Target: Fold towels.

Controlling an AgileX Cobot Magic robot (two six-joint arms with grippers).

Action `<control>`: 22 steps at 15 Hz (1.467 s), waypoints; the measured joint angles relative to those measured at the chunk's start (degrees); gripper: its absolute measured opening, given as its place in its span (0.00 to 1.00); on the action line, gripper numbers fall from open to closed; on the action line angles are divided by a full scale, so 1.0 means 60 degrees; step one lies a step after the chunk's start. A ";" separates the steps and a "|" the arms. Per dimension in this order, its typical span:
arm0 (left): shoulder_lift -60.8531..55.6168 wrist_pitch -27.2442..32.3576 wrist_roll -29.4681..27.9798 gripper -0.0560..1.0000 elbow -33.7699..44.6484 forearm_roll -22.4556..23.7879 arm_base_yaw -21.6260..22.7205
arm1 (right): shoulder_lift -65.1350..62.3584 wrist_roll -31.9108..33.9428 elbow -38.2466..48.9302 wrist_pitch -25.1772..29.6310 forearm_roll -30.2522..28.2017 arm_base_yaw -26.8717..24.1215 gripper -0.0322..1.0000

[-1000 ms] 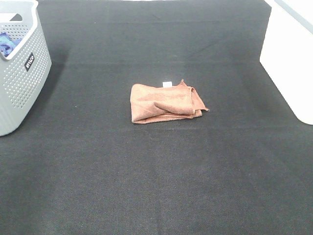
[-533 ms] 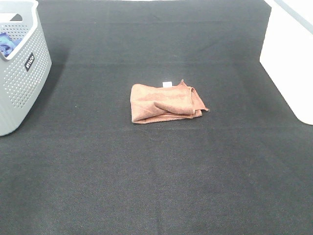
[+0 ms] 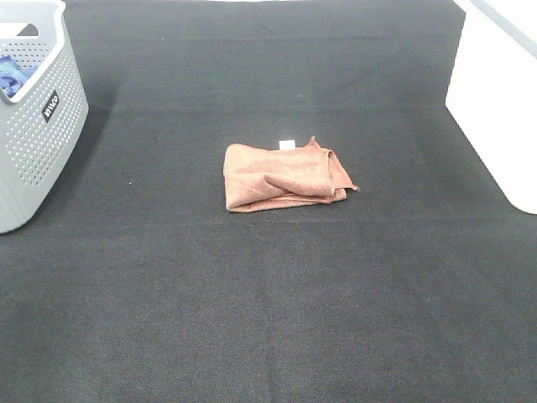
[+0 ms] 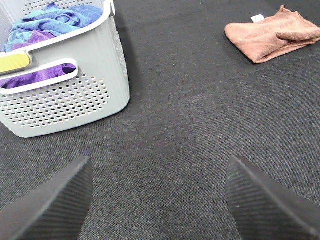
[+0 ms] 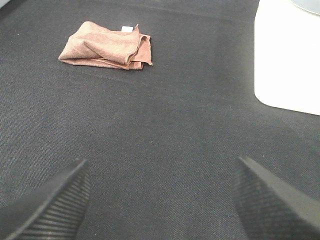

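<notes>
Exterior high view: neither arm nor gripper appears in this frame. The grey perforated basket (image 3: 38,117) is cut off at the left edge, and its contents show only as a sliver of blue. A white object (image 3: 499,92) at the right edge is also cropped; its nature cannot be determined. The reddish-brown towel (image 3: 284,176) lies near the centre of the black mat (image 3: 268,311), folded into a loose, uneven rectangle with layered edges splayed at its right end. A small white tag (image 3: 287,144) projects from its far edge. The towel sits well apart from both basket and white object, with nothing lying on it.

Left wrist view: only the two dark ribbed fingertips (image 4: 55,200) of the left gripper (image 4: 160,200) are visible, cropped by the frame edge. They stand wide apart, released, holding nothing. The basket is near, holding crumpled blue and purple cloths (image 4: 50,25) and a yellow item (image 4: 14,62) that is partly hidden. The towel lies well beyond the fingers.

Right wrist view: the right gripper (image 5: 160,200) likewise shows only its ribbed fingertips (image 5: 55,202), spread and empty. The towel lies well ahead on the mat, tag visible. The white object is cropped at the edge.
</notes>
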 joint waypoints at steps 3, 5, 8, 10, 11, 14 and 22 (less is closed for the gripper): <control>-0.0010 0.0000 0.0000 0.72 0.0000 0.0000 0.0000 | 0.0000 0.0000 0.0000 0.0000 0.0010 0.0000 0.75; -0.0010 0.0000 0.0000 0.72 0.0000 0.0000 0.0000 | 0.0000 0.0000 0.0000 0.0000 0.0010 0.0000 0.75; -0.0010 0.0000 0.0000 0.72 0.0000 0.0000 0.0000 | 0.0000 0.0210 0.0000 -0.0019 -0.0325 0.0000 0.75; -0.0010 0.0000 0.0000 0.72 0.0000 0.0000 0.0000 | 0.0000 0.0984 0.0000 -0.0067 -0.0793 0.0105 0.75; -0.0010 0.0000 0.0000 0.72 0.0000 0.0000 0.0000 | 0.0000 0.1451 0.0000 -0.0076 -0.1041 0.0267 0.75; -0.0010 0.0000 0.0010 0.72 0.0000 0.0010 0.0000 | 0.0000 0.2091 0.0010 -0.0086 -0.1366 0.0439 0.75; -0.0010 0.0000 0.0010 0.72 0.0000 0.0010 0.0000 | 0.0000 0.2034 0.0048 -0.0095 -0.1480 0.0439 0.75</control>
